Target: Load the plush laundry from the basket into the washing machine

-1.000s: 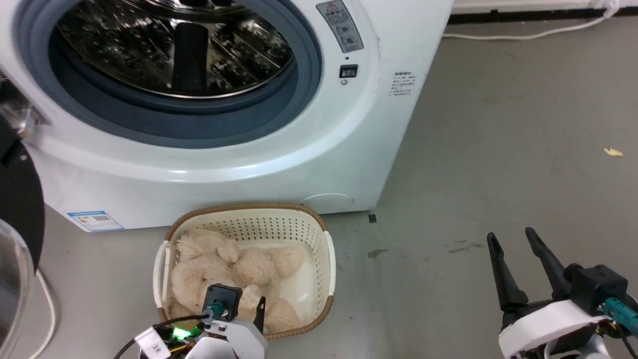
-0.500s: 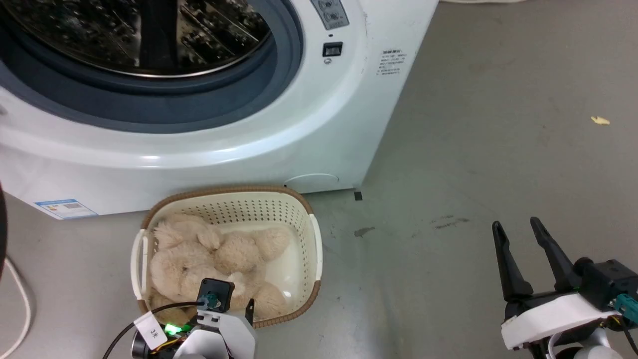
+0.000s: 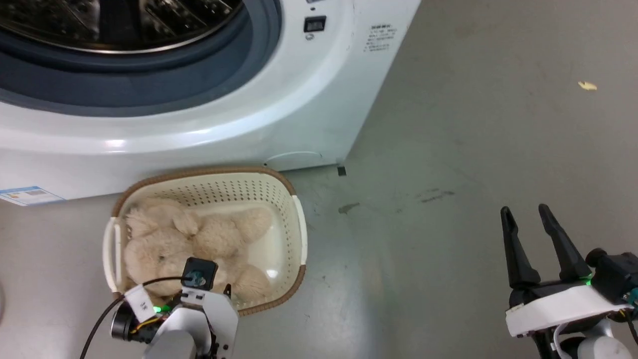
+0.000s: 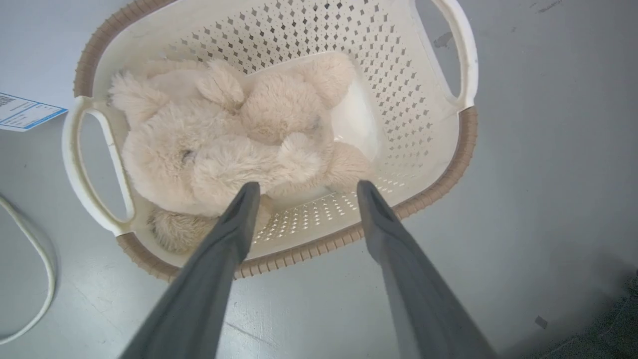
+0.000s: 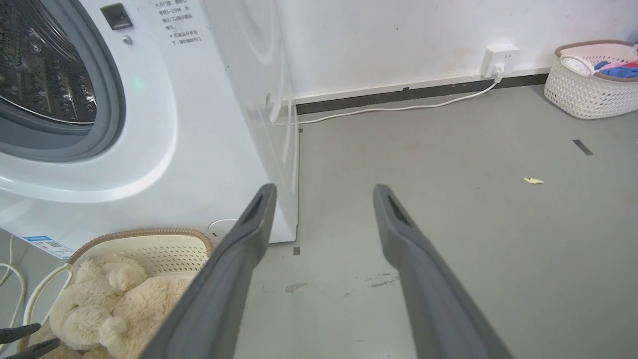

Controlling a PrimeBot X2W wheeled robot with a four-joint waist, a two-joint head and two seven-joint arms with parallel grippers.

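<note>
– Cream-beige plush laundry (image 3: pixel 199 244), where is it on your screens?
– I have it lying in the basket (image 3: pixel 224 192), piled toward the basket's left handle, with a bare patch of basket bottom by the right wall. None of it is in the machine.
– And the basket itself?
– It stands on the grey floor (image 3: pixel 473 129), just in front of the washing machine (image 3: pixel 259 114), below the round port. I can see the grey rubber ring (image 3: pixel 149 94) and the steel drum (image 3: pixel 114 25) behind it, so the port is uncovered.
– Left pincer?
– My left pincer (image 4: pixel 307 184) hangs over the near end of the basket, its two fingers apart and holding nothing. In the left wrist view one fingertip (image 4: pixel 246 194) overlaps the edge of the plush and the other sits over the perforated near wall. Whether either one touches I cannot tell.
– Right pincer?
– My right pincer (image 3: pixel 524 208) is well apart from the basket, out over bare floor to the right of the machine's front corner, fingers apart and empty.
– Anything else around?
– A small yellow scrap (image 3: pixel 587 86) lies on the floor beyond the right pincer. In the right wrist view a second basket (image 5: pixel 588 94) with coloured cloth in it sits at the floor's far edge by the wall, and a white cable (image 5: pixel 398 106) runs along that edge to a wall socket (image 5: pixel 500 54). A blue-edged label (image 3: pixel 27 194) is stuck low on the machine's front
</note>
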